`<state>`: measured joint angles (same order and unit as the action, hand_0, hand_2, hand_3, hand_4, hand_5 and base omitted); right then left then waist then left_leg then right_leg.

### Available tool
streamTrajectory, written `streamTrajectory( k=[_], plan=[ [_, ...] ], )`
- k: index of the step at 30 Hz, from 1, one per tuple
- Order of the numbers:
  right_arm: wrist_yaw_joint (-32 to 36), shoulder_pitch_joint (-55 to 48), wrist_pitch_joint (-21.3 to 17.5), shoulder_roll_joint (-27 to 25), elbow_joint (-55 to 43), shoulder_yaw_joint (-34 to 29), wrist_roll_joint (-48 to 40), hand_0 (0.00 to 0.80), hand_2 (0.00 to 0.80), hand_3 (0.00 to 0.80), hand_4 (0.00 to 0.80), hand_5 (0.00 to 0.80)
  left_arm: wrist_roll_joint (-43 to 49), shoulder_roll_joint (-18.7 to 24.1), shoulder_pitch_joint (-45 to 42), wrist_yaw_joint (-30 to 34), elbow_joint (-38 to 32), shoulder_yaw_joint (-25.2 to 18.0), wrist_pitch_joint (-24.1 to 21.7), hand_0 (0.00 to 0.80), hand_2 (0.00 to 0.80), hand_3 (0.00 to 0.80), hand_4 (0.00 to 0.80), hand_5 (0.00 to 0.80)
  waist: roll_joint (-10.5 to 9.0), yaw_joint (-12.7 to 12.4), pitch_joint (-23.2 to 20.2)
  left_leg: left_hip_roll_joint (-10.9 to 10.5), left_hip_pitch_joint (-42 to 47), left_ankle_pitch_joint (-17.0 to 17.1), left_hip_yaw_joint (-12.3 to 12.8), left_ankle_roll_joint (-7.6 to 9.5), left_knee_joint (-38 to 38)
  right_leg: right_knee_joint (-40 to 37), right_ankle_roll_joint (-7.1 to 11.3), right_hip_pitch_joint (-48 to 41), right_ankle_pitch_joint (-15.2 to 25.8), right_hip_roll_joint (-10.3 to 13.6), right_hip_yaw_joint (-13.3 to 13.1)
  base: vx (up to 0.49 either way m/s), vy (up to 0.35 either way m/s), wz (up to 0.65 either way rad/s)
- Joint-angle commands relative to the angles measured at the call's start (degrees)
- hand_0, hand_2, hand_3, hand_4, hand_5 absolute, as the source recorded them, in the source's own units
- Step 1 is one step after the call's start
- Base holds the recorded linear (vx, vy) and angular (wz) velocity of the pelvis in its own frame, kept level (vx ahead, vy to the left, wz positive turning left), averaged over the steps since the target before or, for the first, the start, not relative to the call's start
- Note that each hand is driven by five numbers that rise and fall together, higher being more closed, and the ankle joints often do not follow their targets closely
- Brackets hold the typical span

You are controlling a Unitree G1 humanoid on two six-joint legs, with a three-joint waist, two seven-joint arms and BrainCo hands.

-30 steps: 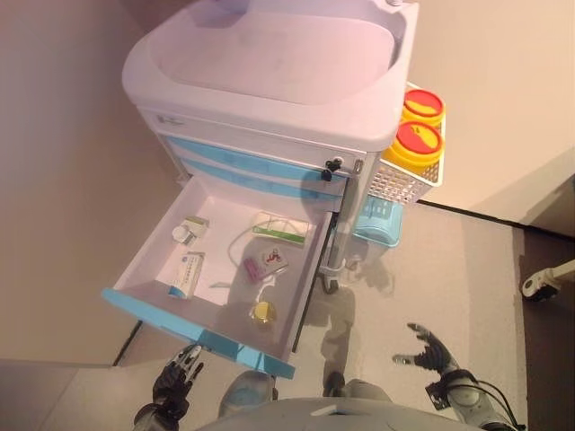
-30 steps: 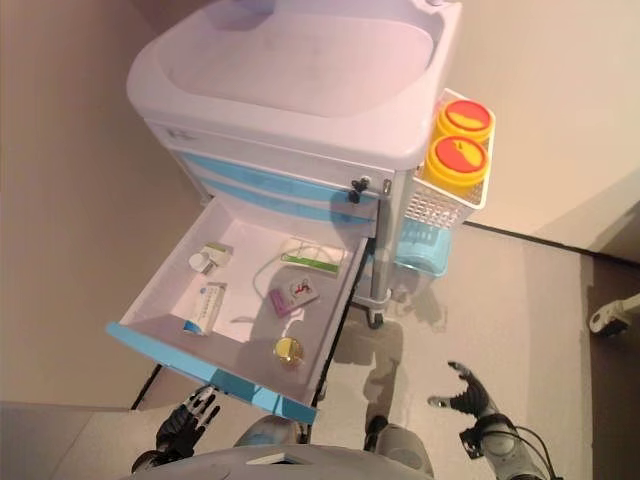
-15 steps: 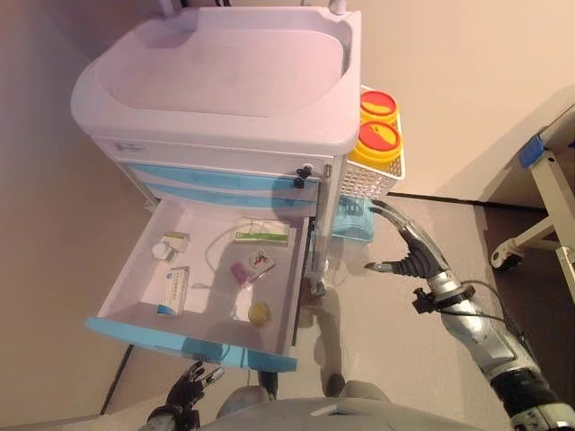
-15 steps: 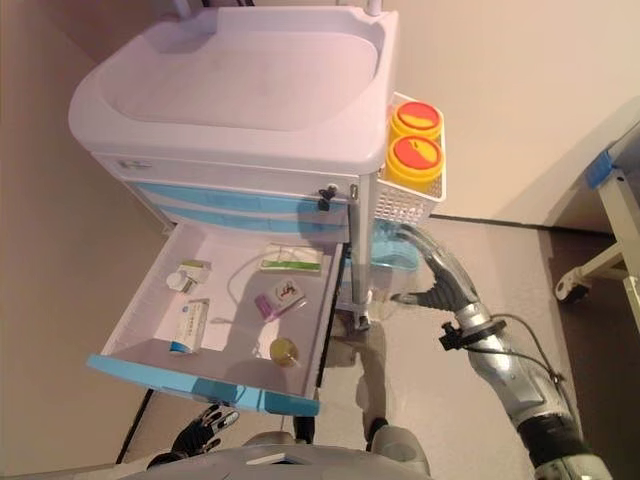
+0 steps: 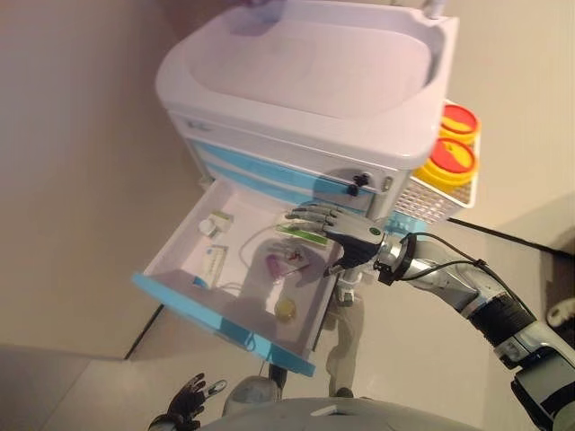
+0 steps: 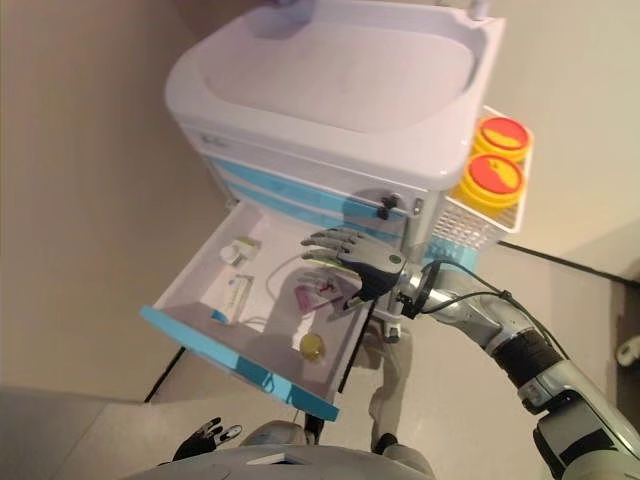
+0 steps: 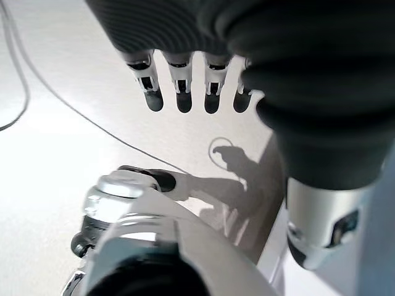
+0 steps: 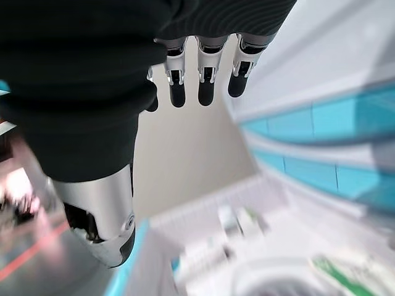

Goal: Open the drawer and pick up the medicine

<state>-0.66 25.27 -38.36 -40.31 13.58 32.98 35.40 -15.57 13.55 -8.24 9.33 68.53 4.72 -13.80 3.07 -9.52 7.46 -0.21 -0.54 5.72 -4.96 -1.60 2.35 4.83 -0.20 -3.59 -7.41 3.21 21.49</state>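
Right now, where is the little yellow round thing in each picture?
Left eye view: the yellow round thing lies in the open drawer, near its blue front.
Right eye view: same spot.
Left wrist view: not in it.
Right wrist view: cannot tell.
Shared landmark: the pink packet just behind it.

Soft warm light; right wrist view motion-blurred.
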Motion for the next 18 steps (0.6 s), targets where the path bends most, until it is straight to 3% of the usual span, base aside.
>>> streamTrajectory(
  k=[1, 7, 18],
  plan=[
    [-1.27, 3.82, 2.22, 2.45, 1.38, 3.87, 2.98, 0.000, 0.000, 0.000, 0.000, 0.000, 2.69, 1.55, 1.80, 0.31, 0.19, 0.61, -0.45, 0.000, 0.000, 0.000, 0.000, 0.000, -3.34, -2.28, 0.27, -3.42, 0.28, -6.25, -0.30, 0.99, -0.54, -2.68, 2.35, -0.03, 2.33, 2.49, -0.73, 0.051, 0.002, 0.21],
    [-2.66, 4.93, 3.69, 4.63, 8.51, 6.41, 7.75, 0.000, 0.000, 0.000, 0.000, 0.000, 3.70, 1.53, 1.35, 1.07, 0.17, 0.52, -1.00, 0.000, 0.000, 0.000, 0.000, 0.000, -3.78, -4.46, 0.29, -3.87, -0.58, -5.85, -2.28, 1.13, -0.78, -2.48, 2.12, -0.15, 2.20, 2.55, 0.56, 0.035, 0.020, 0.21],
    [-9.78, 4.90, 1.38, 7.60, 18.01, 8.77, 20.06, 0.000, 0.000, 0.000, 0.000, 0.000, 3.21, 1.77, 1.59, 1.83, 1.21, 0.32, -3.23, 0.000, 0.000, 0.000, 0.000, 0.000, -3.90, -6.46, 2.10, -4.46, -1.80, -5.44, -4.27, 1.78, -0.96, -1.66, 2.40, 0.77, 2.35, 2.88, 1.28, 0.000, 0.010, 0.07]
  ],
)
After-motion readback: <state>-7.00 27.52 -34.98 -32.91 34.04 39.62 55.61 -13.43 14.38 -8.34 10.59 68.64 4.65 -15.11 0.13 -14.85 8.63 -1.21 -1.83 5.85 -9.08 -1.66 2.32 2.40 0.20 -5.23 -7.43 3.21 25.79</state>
